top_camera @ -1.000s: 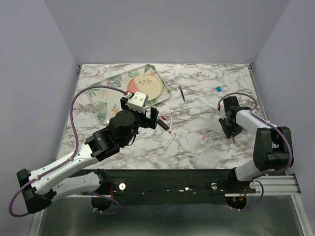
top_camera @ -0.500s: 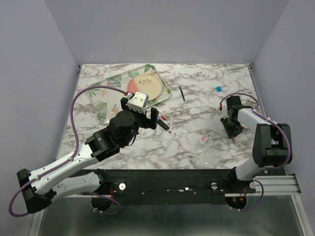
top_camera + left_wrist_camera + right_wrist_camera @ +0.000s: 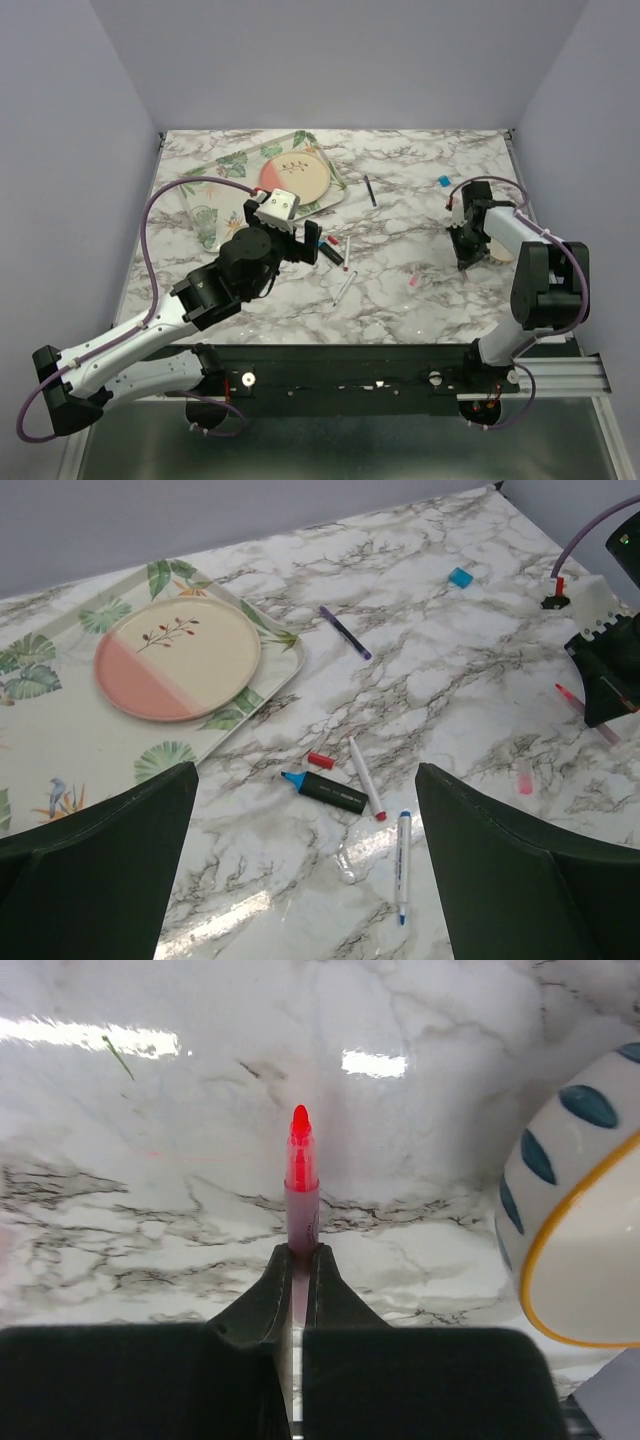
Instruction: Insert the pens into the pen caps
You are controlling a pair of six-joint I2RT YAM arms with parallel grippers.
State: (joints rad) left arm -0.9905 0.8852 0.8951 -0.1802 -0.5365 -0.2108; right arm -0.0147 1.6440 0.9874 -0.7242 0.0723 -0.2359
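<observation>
The left arm (image 3: 140, 340) reaches from the near left corner of the bench up toward the middle. Its tool (image 3: 283, 228) hangs above the bench with both fingers spread wide apart. The right arm (image 3: 545, 290) is folded up by the right edge. Its tool (image 3: 300, 1256) points down, fingers squeezed tight on a thin pink pen (image 3: 301, 1185).

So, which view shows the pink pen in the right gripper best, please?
Right wrist: the pink pen sits centre frame, pinched by the right gripper. Left wrist shows it small at the edge; top external barely shows it.
</observation>
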